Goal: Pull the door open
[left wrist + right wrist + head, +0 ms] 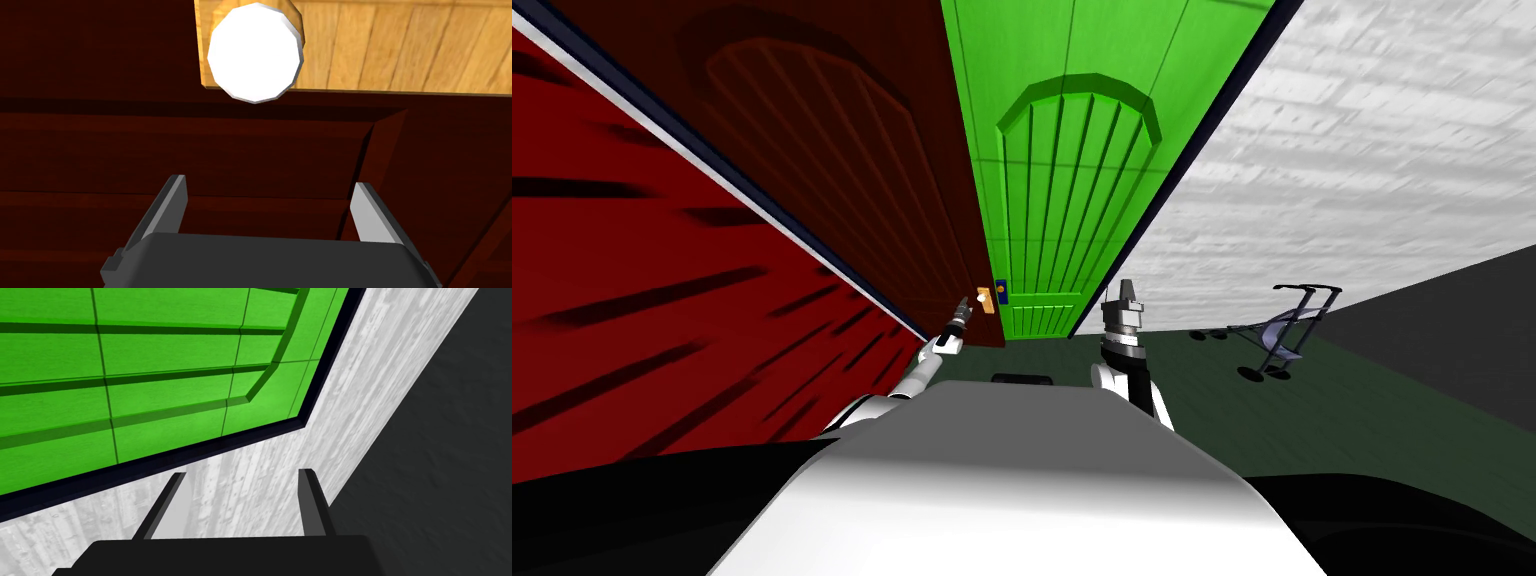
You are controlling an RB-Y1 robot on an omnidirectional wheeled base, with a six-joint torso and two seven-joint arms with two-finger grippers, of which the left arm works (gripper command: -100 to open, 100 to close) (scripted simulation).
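Observation:
A dark red panelled door (842, 150) stands ahead to my left, beside a bright green door (1072, 180). On the red door's edge sits a wooden plate (986, 300) carrying a round white knob (255, 52). My left gripper (962, 312) is stretched toward that plate. In the left wrist view the left gripper (269, 182) is open, close to the red door (100, 150), with the knob ahead of the fingertips and apart from them. My right gripper (1122, 292) is raised near the green door's lower corner (125, 363); the right gripper (242, 473) stands open and holds nothing.
A red wall (632, 280) runs along my left and a white brick wall (1362, 150) lies right of the green door. A folding stroller (1282, 335) stands on the dark floor to the right. The green door bears a small blue plate (1001, 291).

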